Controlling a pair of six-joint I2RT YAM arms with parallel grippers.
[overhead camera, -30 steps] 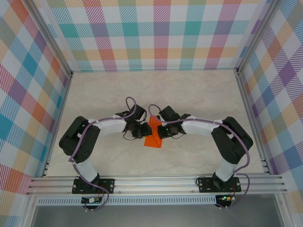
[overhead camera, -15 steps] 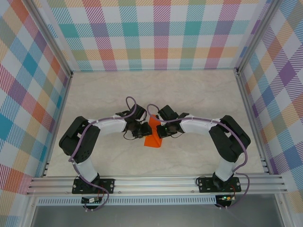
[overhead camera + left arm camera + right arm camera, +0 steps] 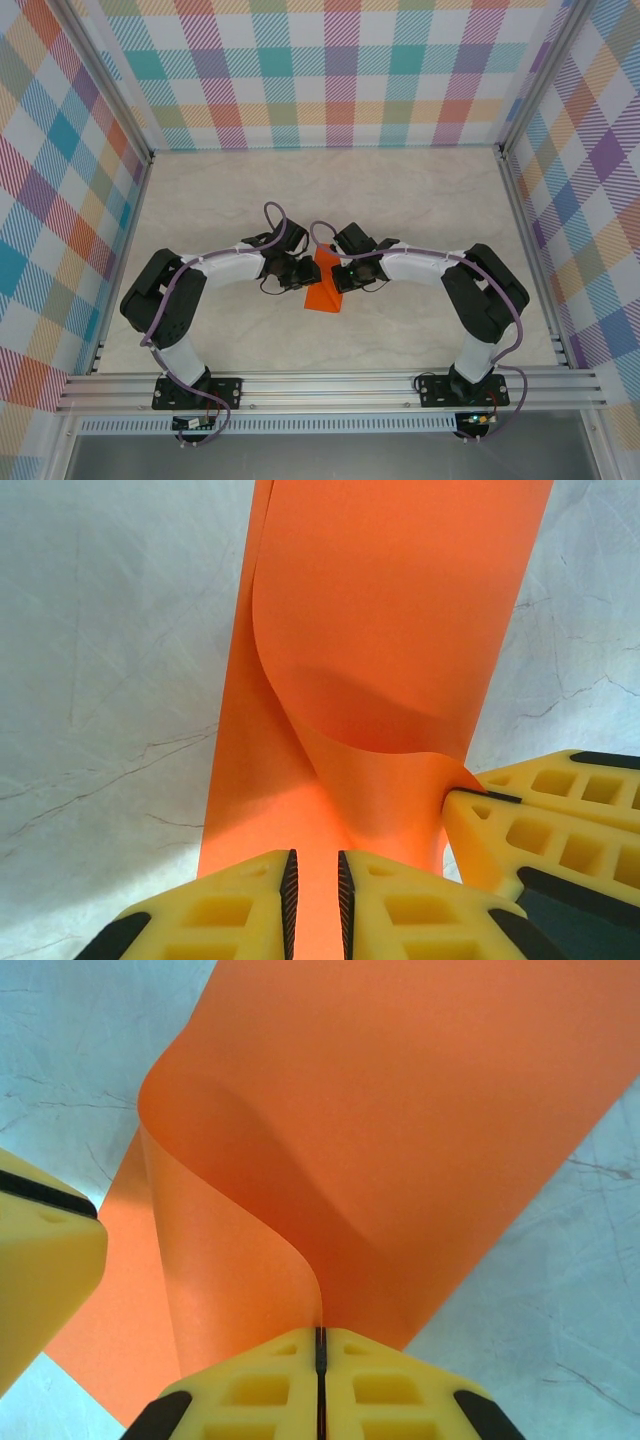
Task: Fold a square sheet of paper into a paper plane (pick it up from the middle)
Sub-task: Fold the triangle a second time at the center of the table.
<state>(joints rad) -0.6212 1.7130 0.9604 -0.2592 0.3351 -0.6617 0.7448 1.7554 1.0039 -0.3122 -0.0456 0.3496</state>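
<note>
- Yellow-fingered left gripper [image 3: 315, 865], on the left of the sheet in the overhead view: its jaws stand a narrow slot apart, and orange shows through the slot. I cannot tell whether the tips press the lower layer onto the table [image 3: 420, 200]. For a clean fold they should, as an anchor that does not slide.
- The square sheet of paper [image 3: 324, 283] lies mid-table between the two grippers, near the arms. One layer is flat on the pale marbled top. A flap rises from it in a soft, uncreased curl toward the right side.
- The step in hand looks like bringing that flap over to make a fold. Done well, the lifted edge would travel low and level, so that it lands square on the layer beneath and not skewed.
- On the far side of the curl, the right gripper [image 3: 320, 1335] has its jaws together, pinching the flap's edge in the closed seam of its pads. It sits just beside the left fingers, so its path should clear them.
- Thin paper will likely buckle if tugged. Better to ease it over, lay it down, and press the bend flat before letting go.
</note>
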